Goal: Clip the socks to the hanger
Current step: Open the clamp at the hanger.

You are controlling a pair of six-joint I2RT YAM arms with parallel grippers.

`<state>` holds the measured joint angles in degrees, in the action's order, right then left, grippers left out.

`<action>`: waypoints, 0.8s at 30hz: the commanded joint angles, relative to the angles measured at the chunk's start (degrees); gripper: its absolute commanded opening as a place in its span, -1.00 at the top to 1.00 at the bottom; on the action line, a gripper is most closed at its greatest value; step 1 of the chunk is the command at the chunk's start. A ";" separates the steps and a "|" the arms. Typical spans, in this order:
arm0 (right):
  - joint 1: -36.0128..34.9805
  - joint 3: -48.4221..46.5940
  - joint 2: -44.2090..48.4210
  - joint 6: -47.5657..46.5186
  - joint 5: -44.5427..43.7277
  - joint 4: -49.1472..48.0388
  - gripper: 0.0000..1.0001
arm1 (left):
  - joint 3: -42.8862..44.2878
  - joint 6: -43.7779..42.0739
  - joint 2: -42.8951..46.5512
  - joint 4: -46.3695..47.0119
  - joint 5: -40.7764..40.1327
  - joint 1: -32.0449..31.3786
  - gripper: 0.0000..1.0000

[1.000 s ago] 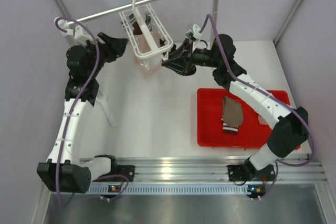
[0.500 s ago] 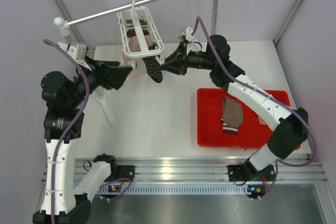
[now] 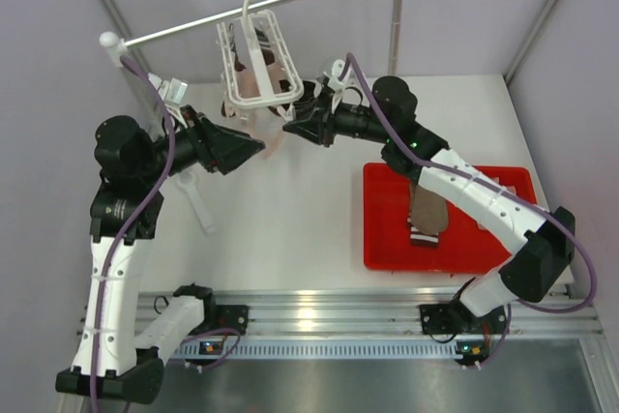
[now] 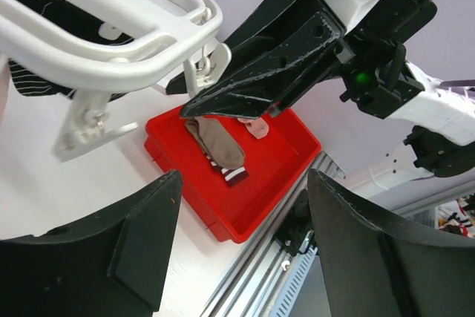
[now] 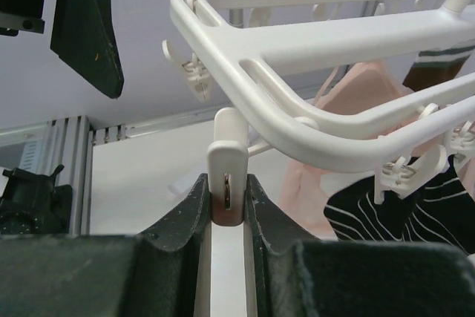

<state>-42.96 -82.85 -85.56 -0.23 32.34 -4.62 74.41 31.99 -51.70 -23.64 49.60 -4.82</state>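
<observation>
The big white bench point(image 3: 290, 210) has a red tray point(image 3: 387, 200) on its right side. The white hanger point(image 5: 312, 46) hangs from a rail point(image 3: 193, 24) over the far part of the bench. A pink sock point(image 5: 356, 102) and a dark stripy sock point(image 5: 386, 213) hang from it already. In the tray lies a brown sock point(image 3: 426, 205). It is stretched from 12 o'clock to 6 o'clock in the top view, and its stripy end is at 6. A small pink sock point(image 4: 258, 128) lies just beside it. The right gripper point(image 5: 226, 187) is clenched on one little white clip point(image 5: 226, 135) at the hanger's edge, so that arm looks busy. The left gripper point(image 4: 243, 183) is spread wide and holds nothing. It sits near the hanger, at about 8 o'clock from the right gripper. From the left gripper, the brown sock is well apart, between 3 and 4 o'clock. The tray is on the right arm's side, and I think the free left gripper must reach for the hanger's near edge, by the right gripper.
</observation>
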 commanded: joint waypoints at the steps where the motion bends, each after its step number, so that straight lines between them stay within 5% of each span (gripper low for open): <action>1: -1.69 -0.47 1.36 -1.62 -2.80 -1.53 1.00 | 0.56 3.78 -0.94 5.79 -0.64 -2.72 -0.47; 15: -6.87 -0.82 1.19 -8.64 -15.19 0.93 1.00 | -2.51 3.26 -4.72 12.98 -27.16 -14.23 -0.38; 24: -7.49 -0.91 1.45 -9.53 -16.17 2.25 1.00 | -3.48 3.17 -5.95 16.34 -31.58 -16.45 -0.35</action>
<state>-49.15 -82.85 -85.56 -8.75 17.28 -1.85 70.91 35.66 -57.49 -12.88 21.74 -20.69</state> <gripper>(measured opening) 0.149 0.675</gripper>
